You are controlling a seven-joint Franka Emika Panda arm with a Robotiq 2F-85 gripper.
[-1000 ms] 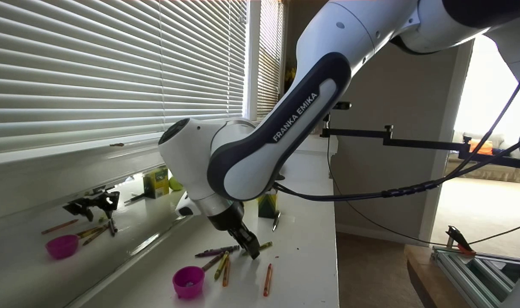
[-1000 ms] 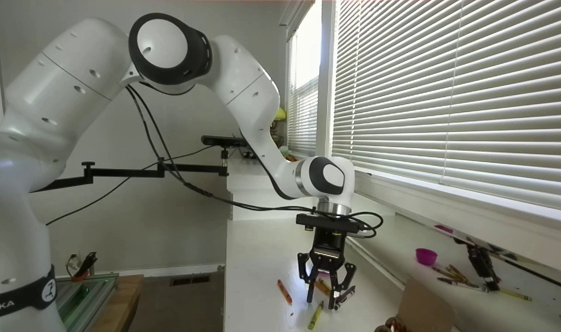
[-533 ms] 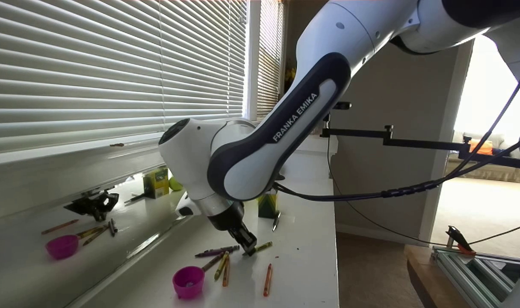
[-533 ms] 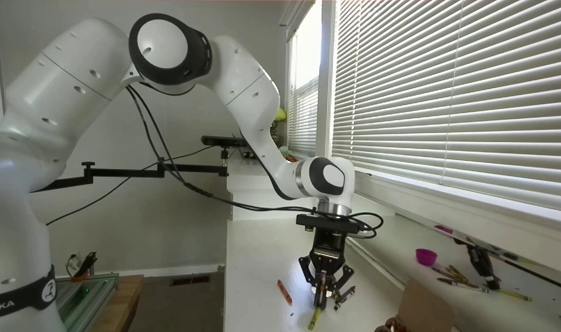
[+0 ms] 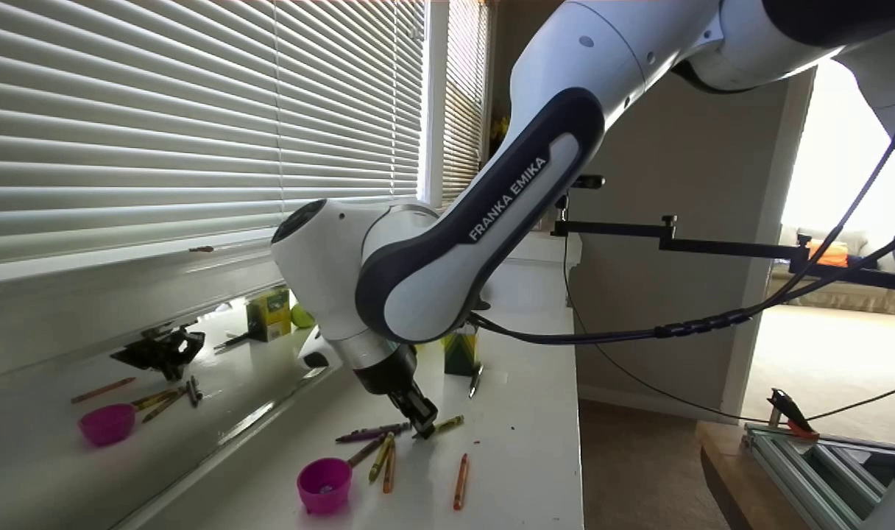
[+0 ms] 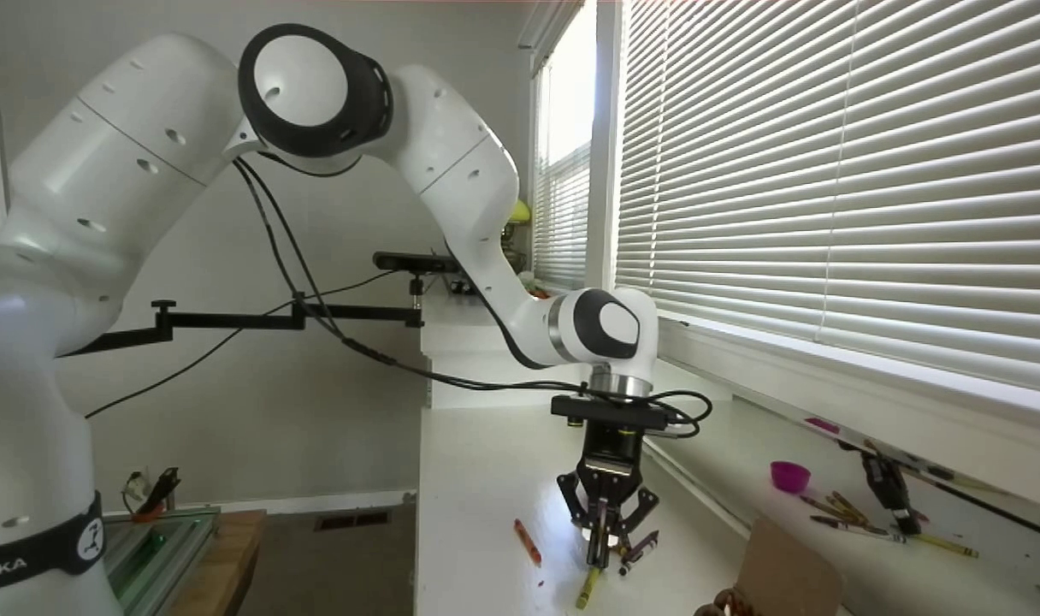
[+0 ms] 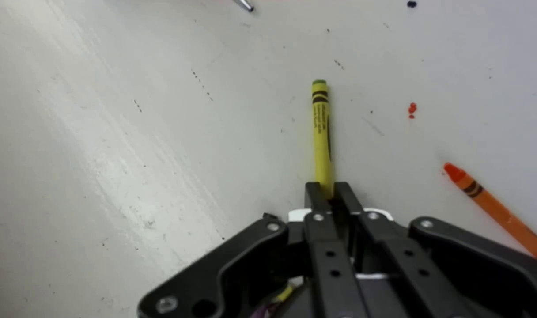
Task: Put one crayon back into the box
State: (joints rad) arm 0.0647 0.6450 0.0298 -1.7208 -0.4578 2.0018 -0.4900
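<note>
A yellow-green crayon has its near end between my fingertips. It also shows in both exterior views. My gripper is shut on it, pointing down just at the white surface; I cannot tell whether the crayon is lifted off it. The gripper also shows in both exterior views. The box, a green and yellow carton, stands upright behind the gripper, its upper part hidden by the arm. In an exterior view its brown open flap and dark stick ends show at the bottom edge.
An orange crayon lies alone near the counter edge. Several crayons, among them purple ones and a yellow one, lie by the magenta cup. A pen lies by the box. A glossy wall strip mirrors the things.
The fingers were open around the crayon a second ago and have closed on it. Since then the gripper has shifted slightly, and the crayon has shifted a little with it.
</note>
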